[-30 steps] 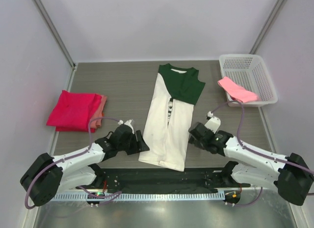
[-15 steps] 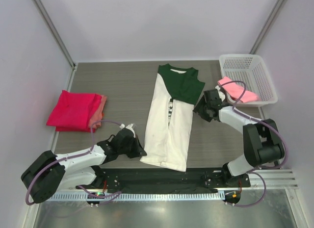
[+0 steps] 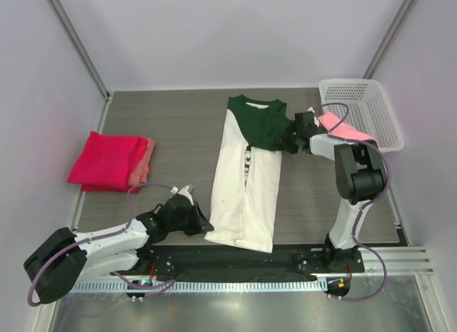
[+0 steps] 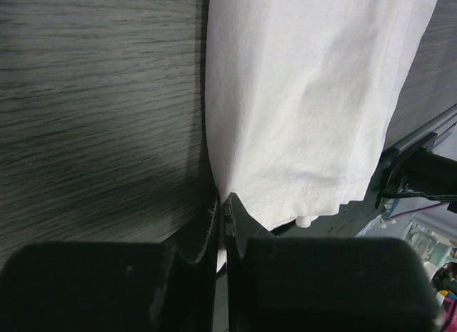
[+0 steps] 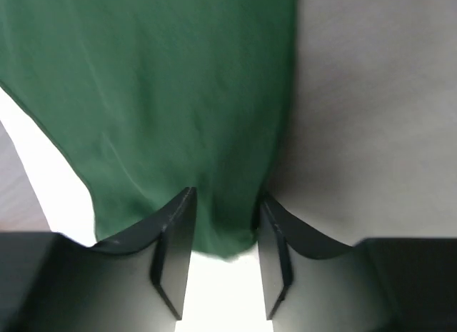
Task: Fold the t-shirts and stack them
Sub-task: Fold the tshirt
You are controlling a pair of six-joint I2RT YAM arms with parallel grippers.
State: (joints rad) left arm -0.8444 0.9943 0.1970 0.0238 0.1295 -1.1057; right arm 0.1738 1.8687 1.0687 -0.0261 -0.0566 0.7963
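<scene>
The large cream-white t-shirt [image 3: 246,182] with dark green shoulders [image 3: 265,125] lies lengthwise, folded narrow, in the middle of the table. My left gripper [image 3: 203,225] is at its near left hem corner, and in the left wrist view it [image 4: 222,207] is shut on a thin edge of the white cloth [image 4: 307,96]. My right gripper [image 3: 287,144] reaches to the shirt's far right side. In the right wrist view it [image 5: 223,203] is open, its jaws astride the corner of the green cloth [image 5: 157,82].
A folded red-pink t-shirt [image 3: 106,161] lies on a salmon one [image 3: 146,163] at the left. A light pink t-shirt [image 3: 344,130] hangs over the rim of the white mesh basket [image 3: 368,103] at the back right. Bare table [image 3: 171,125] shows between.
My right arm swung from the shirt's near right edge up to its green shoulder, and its jaws have narrowed. My left gripper closed on the near left hem.
</scene>
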